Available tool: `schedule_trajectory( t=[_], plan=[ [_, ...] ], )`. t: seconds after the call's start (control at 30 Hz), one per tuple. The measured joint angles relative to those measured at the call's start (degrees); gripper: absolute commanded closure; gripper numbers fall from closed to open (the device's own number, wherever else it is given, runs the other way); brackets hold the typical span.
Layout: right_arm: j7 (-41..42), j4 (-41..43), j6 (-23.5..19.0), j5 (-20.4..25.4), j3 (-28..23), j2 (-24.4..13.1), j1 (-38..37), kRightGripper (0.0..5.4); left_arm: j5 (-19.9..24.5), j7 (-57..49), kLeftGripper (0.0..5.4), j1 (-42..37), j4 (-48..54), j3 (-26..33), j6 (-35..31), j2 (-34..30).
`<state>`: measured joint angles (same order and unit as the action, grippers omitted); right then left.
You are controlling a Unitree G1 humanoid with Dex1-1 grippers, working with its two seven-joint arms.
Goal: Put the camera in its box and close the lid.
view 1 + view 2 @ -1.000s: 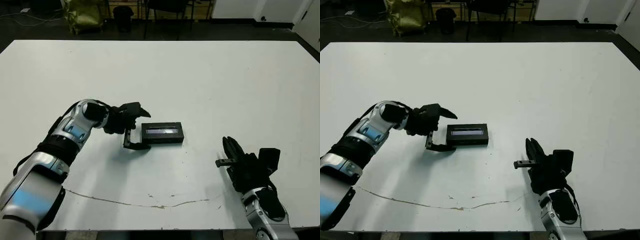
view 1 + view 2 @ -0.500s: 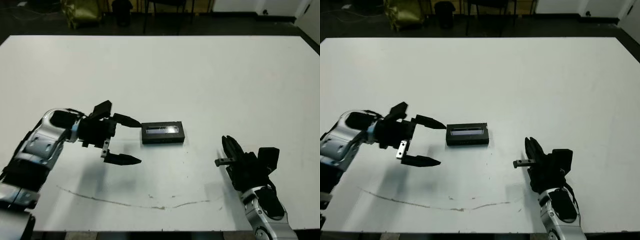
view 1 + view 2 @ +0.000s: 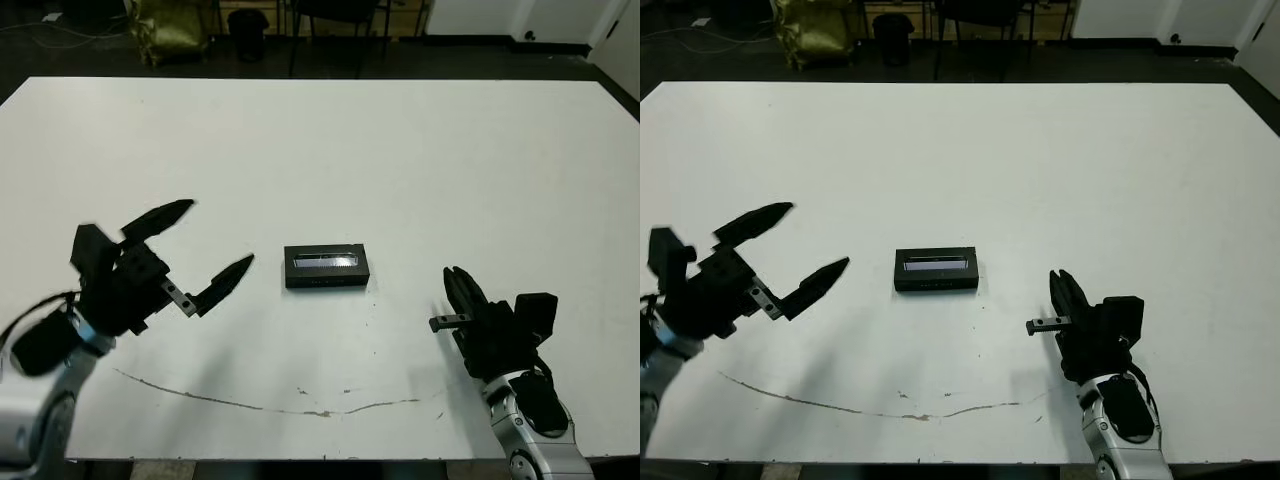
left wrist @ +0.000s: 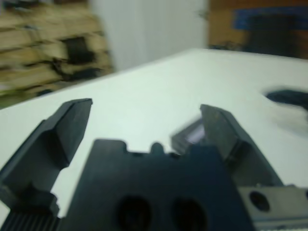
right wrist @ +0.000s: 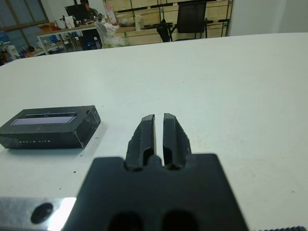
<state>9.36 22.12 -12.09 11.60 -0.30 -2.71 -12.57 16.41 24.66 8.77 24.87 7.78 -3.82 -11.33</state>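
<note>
The lid [image 3: 325, 265] sits squarely on the box on the white worktop [image 3: 400, 150], between the two hands and touching neither, so the camera is judged to be enclosed and out of sight. The left hand [image 3: 205, 245] hangs above the worktop, well apart from the lid, fingers spread wide and empty. The right hand [image 5: 159, 132] rests low near the lid's other end, fingers pressed together on nothing, leaving the closed box undisturbed.

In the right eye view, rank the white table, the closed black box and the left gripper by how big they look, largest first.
1. The white table, filling most of the picture.
2. The left gripper, fingers spread wide; it sits nearer the camera, which inflates it.
3. The closed black box, lid on, smallest.
</note>
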Motion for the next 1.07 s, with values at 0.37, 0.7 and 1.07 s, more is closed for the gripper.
schedule_trajectory(
  t=[0.37,0.7,1.07],
  plan=[
    [-0.58,1.71,-0.2,-0.09,1.69,0.75,-0.25,5.4,-8.08,-16.57,3.12,8.34,-4.73,-7.14,15.13,16.41],
    [-0.53,-0.65,5.07,-1.69,3.47,1.26,-0.34,5.4,-12.2,-19.99,5.38,11.3,-8.85,-9.0,16.1,16.07],
    [-0.35,-1.83,6.47,-1.74,3.93,1.64,-0.45,5.4,-13.13,-19.98,5.38,10.49,-9.85,-9.34,15.01,14.71]
  ],
)
